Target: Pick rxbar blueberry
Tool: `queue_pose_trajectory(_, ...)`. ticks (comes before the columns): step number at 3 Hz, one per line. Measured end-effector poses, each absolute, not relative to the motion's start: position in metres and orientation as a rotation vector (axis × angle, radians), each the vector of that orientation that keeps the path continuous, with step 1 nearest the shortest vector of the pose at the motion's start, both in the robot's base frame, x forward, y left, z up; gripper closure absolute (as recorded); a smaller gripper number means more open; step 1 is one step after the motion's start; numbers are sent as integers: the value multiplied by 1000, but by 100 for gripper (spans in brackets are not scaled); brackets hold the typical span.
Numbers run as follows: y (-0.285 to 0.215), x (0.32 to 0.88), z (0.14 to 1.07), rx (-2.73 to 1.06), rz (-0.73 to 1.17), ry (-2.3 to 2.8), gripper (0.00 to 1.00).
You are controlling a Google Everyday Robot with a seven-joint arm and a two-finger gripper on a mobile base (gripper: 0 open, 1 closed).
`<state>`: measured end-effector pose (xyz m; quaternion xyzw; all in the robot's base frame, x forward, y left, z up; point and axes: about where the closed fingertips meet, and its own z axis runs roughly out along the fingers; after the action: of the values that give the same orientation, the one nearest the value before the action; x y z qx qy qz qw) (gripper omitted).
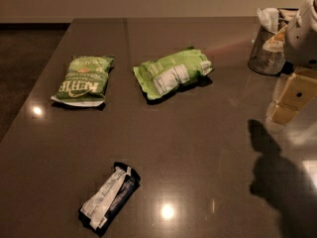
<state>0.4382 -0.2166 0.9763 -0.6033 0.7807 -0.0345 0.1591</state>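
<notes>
From my station I see the snack bar point(110, 197) lying flat on the dark tabletop point(208, 133), close to the near edge and left of the middle. Its dark wrapper runs at a slant, with the crinkled white strip along its length facing up. Nothing touches it.

The gripper point(290, 103) hangs over the right edge of the tabletop, about midway along that edge and well apart from the bar. It is open. Its shadow falls on the tabletop toward the near right corner.

Two green chip bags lie farther back. One chip bag point(82, 80) sits near the left edge with its printed front up. The other bag point(173, 73) lies toward the middle, its nutrition panel up. A mesh cup point(267, 53) holding white paper stands near the far right corner, just behind the gripper.
</notes>
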Motion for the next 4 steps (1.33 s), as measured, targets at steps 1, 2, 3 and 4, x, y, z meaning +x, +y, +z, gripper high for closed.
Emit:
queue_pose_trajectory(1, -217, 438, 976, -1724, -99, 2231, 0)
queue_pose_trajectory(2, -199, 438, 970, -1775, -60, 2186, 0)
queue_pose_trajectory(3, -156, 430, 954, -1923, 26, 2075, 0)
queue_pose_trajectory(4, -122, 418, 940, -2047, 123, 1958, 0)
